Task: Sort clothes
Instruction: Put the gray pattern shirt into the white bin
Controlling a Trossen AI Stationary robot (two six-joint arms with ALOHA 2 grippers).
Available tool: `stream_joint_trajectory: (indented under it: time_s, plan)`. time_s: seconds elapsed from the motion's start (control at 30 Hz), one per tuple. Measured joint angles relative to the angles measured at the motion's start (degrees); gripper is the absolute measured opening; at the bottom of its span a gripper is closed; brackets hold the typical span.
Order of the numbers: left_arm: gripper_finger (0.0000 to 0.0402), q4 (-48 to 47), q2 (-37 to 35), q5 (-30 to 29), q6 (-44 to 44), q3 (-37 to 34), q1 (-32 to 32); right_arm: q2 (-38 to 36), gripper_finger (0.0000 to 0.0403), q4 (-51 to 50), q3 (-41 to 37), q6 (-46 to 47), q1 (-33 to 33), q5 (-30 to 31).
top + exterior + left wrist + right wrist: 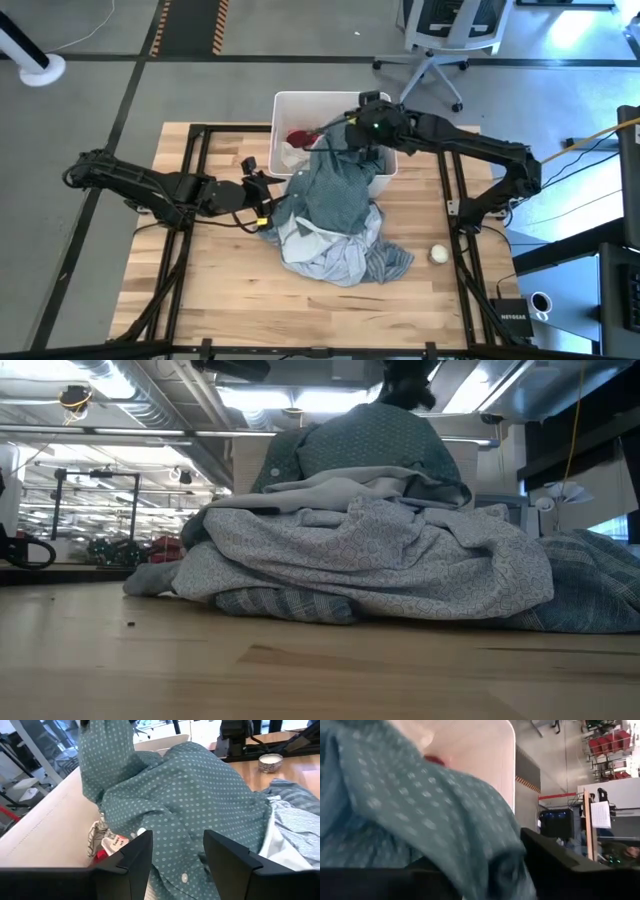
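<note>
One soft dotted teal shirt (335, 190), rumpled heap

Clothes (335, 225) heaped before tub (285, 105); ball (438, 254) right.

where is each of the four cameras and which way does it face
High view: above the table, looking straight down; both arms show, left gripper at the clothes pile, right gripper over the tub.
Low view: table height, level across; the pile fills it, no gripper clearly shown.
Left wrist view: past its own open fingers at the teal dotted shirt.
Right wrist view: pressed against that shirt, tub behind.
Shared: all four show the teal dotted shirt.
</note>
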Motion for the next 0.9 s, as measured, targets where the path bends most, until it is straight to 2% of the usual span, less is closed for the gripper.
stream_joint_trajectory:
  time_s: [0.17,0.3,0.37,0.43,0.57,0.77,0.9]
  plan:
    - [0.0171,-0.36,0.0,1.01,-0.18,0.0,0.0,-0.73,0.024,-14.91,8.9,0.92,4.38,1.5]
    - [0.0171,-0.3,0.0,1.2,-0.21,0.0,0.0,-0.77,0.0259,-22.46,13.01,3.17,9.24,0.98]
    - [0.0171,-0.3,0.0,1.2,-0.3,0.0,0.0,-0.76,0.0261,-24.88,13.7,4.83,11.49,0.74]
    - [0.0171,-0.28,0.0,1.21,-0.89,0.0,0.0,-0.79,0.0261,-27.34,13.69,7.13,14.26,-1.97]
    - [0.0171,-0.3,0.0,1.22,-1.08,0.0,0.0,-0.77,0.0261,-28.17,8.54,9.2,21.97,-3.68]
    - [0.0171,-0.28,0.0,1.22,-0.99,0.0,0.0,-0.72,0.0261,-25.34,-3.16,9.24,33.08,7.22]
    - [0.0171,-0.22,0.0,1.2,-0.93,0.0,0.0,-0.7,0.0262,-23.47,-12.18,7.77,38.75,18.99]
